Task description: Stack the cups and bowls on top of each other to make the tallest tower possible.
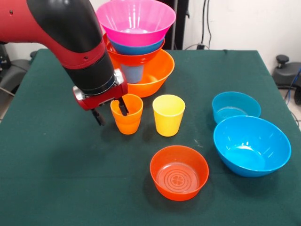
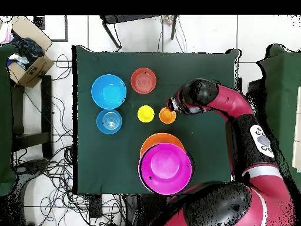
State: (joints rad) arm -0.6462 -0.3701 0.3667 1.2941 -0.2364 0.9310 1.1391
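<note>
The tower (image 1: 136, 52) stands at the upper middle of the front view: big orange bowl (image 1: 157, 75) as base, a blue cup (image 1: 132, 73) inside it, then a red-orange bowl (image 1: 134, 59), a blue bowl (image 1: 136, 47) and the pink bowl (image 1: 136, 19) on top; so a good part looks done. Left loose, I'd say: the orange cup (image 1: 127, 114) and yellow cup (image 1: 168, 114) at centre, a red-orange bowl (image 1: 179, 172) low in the frame, two blue bowls (image 1: 251, 145) at right. The gripper (image 1: 111, 111) is at the orange cup, fingers parted, one (image 1: 122, 106) inside the rim, the other (image 1: 98, 117) outside; whether they pinch the wall I can't tell.
</note>
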